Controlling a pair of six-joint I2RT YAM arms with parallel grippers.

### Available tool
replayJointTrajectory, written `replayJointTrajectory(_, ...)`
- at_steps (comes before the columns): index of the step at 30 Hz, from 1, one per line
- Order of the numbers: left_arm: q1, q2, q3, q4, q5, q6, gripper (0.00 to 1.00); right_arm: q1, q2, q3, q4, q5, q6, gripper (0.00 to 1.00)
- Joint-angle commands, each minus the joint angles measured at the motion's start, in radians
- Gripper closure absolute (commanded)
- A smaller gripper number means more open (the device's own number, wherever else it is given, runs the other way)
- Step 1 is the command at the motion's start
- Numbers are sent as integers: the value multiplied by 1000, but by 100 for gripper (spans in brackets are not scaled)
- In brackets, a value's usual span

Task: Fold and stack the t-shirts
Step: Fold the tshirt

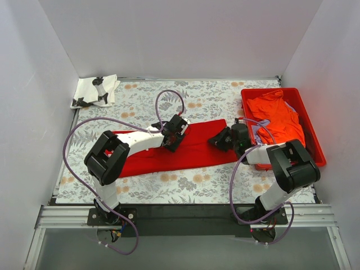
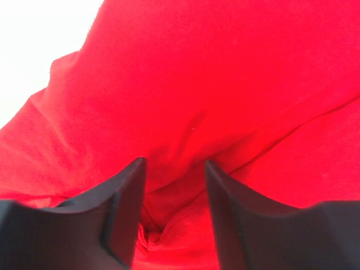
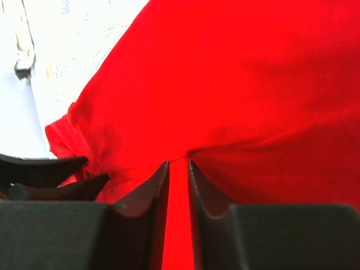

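A plain red t-shirt lies folded into a long band across the middle of the table. My left gripper is at the middle of the band. In the left wrist view its jaws stand apart, with a bunched crease of red cloth between them. My right gripper is at the shirt's right end. In the right wrist view it is slightly open over the red shirt. A white t-shirt with black print lies folded at the back left. An orange t-shirt lies crumpled in the tray.
A rigid red plastic tray stands at the right, close behind my right arm. The table has a floral cloth. White walls close in the back and both sides. The left gripper's fingers show at the left of the right wrist view.
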Motion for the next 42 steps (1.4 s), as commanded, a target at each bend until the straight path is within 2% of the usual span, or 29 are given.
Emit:
replayJointTrajectory(1,-5,-114,60,3,-26,-52,48,-4,-86,24,-30,-12,-102,72)
replayJointTrajectory(5,-5,-172,98,-12,-86,-152,41,-4,-163,90,-206,32,-255,69)
replayJointTrajectory(6,-4,-196,106,-32,-113,-176,39,-5,-180,122,-227,34,-339,68)
replayJointTrajectory(8,-1,-221,101,-55,-256,-250,32,-5,-178,171,-293,32,-421,68)
replayJointTrajectory(10,28,-250,78,-116,-328,-360,32,-5,-166,225,-367,38,-519,68)
replayJointTrajectory(12,80,-270,31,-173,-334,-470,31,-5,-152,247,-404,52,-562,68)
replayJointTrajectory(17,215,-374,-112,-222,-249,-618,31,-16,-108,267,-416,74,-617,68)
replayJointTrajectory(21,356,-448,-247,-173,-157,-654,31,-56,-53,253,-416,68,-619,67)
replayJointTrajectory(27,487,-455,-370,-113,-45,-675,31,-108,15,227,-416,59,-622,67)
replayJointTrajectory(36,596,-327,-347,-87,29,-668,30,-140,-20,202,-487,196,-660,67)
replayJointTrajectory(42,596,-313,-180,-134,6,-655,29,-137,-112,261,-568,198,-699,67)
